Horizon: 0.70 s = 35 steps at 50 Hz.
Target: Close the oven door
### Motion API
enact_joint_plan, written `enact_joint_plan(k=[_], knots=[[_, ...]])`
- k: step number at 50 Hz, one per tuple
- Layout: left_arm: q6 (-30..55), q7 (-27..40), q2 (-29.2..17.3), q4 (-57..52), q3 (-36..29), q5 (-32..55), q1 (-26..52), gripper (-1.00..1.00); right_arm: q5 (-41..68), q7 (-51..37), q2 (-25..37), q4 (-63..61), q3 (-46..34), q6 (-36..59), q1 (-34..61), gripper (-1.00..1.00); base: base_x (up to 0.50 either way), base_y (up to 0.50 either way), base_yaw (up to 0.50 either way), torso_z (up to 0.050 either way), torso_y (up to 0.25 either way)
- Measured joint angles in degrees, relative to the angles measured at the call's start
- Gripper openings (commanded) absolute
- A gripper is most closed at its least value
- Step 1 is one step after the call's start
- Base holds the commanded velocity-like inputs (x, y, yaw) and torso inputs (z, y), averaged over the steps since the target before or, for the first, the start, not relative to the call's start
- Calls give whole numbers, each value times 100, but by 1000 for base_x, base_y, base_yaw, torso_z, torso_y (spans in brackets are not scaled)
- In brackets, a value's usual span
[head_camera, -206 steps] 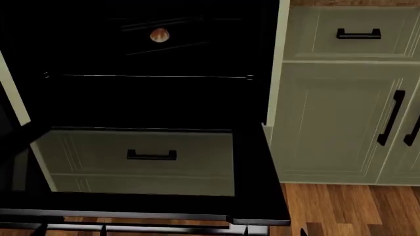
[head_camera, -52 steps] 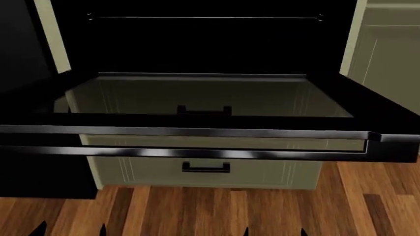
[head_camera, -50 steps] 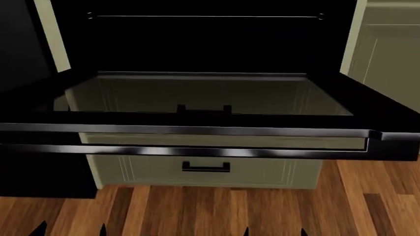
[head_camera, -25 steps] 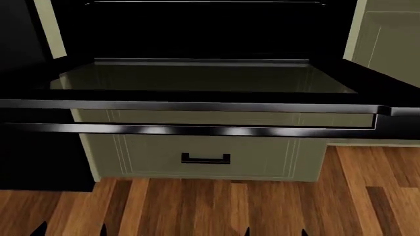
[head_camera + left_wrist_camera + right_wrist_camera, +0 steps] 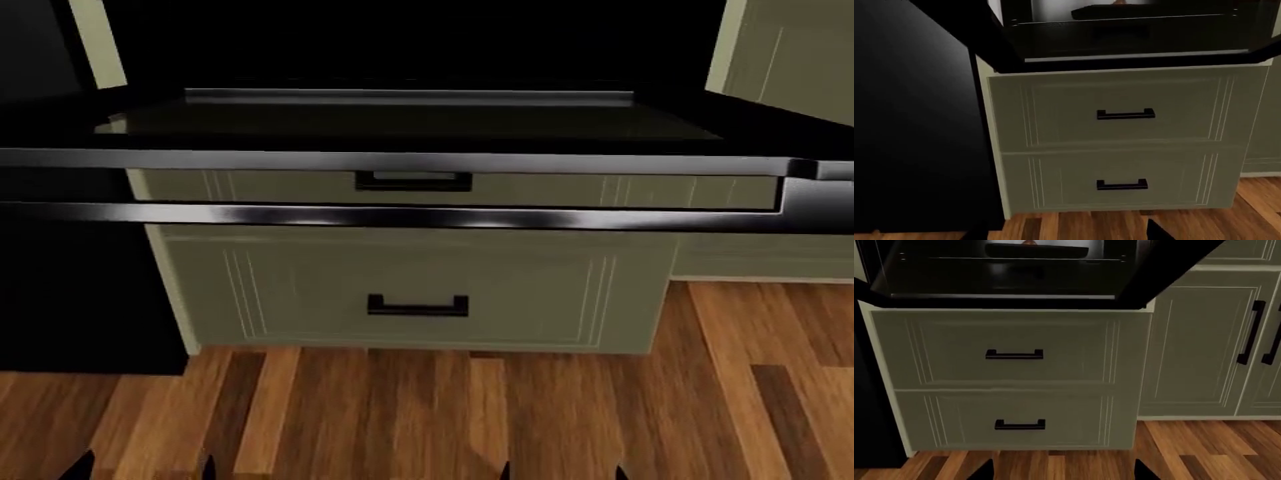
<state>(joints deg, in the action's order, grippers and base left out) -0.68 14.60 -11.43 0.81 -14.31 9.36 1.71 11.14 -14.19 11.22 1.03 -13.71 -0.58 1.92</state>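
Note:
The oven door (image 5: 400, 122) hangs open and lies flat, seen almost edge-on in the head view, with its long bar handle (image 5: 400, 215) along the near edge. Both wrist views look up at its glossy black underside (image 5: 1134, 42) (image 5: 1007, 280). My left gripper (image 5: 143, 467) and right gripper (image 5: 562, 470) show only as dark fingertips at the bottom of the head view, low above the floor and well below the door. In the wrist views the left gripper (image 5: 1069, 234) and right gripper (image 5: 1064, 471) are both open, touching nothing.
Two pale green drawers (image 5: 1014, 354) (image 5: 1019, 425) sit under the oven. Pale green cabinet doors (image 5: 1194, 350) stand to the right. A tall black panel (image 5: 914, 125) rises on the left. Wooden floor (image 5: 427, 410) lies below the grippers.
The head view has dropped lower, so the open door now looks nearly edge-on and both drawers show beneath it. The fingertips keep their place in the view.

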Motion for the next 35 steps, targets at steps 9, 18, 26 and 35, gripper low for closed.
enact_joint_plan(k=[9,18,26,35], knots=[[-14,16,-21,1,-31,11,0,100,14,-20,20,3,-29,-3,4,100,0,0,0,-50,0],[-62,13,-37,7,-46,59,-8,100,36,-42,38,6,-50,-6,4,100,0,0,0,-24,0],[-117,11,-48,6,-48,114,-20,100,77,-52,50,15,-58,-20,5,100,236,0,0,0,0],[-140,33,-59,14,-59,143,-12,100,134,-57,65,18,-65,-15,18,100,323,0,0,0,0]])
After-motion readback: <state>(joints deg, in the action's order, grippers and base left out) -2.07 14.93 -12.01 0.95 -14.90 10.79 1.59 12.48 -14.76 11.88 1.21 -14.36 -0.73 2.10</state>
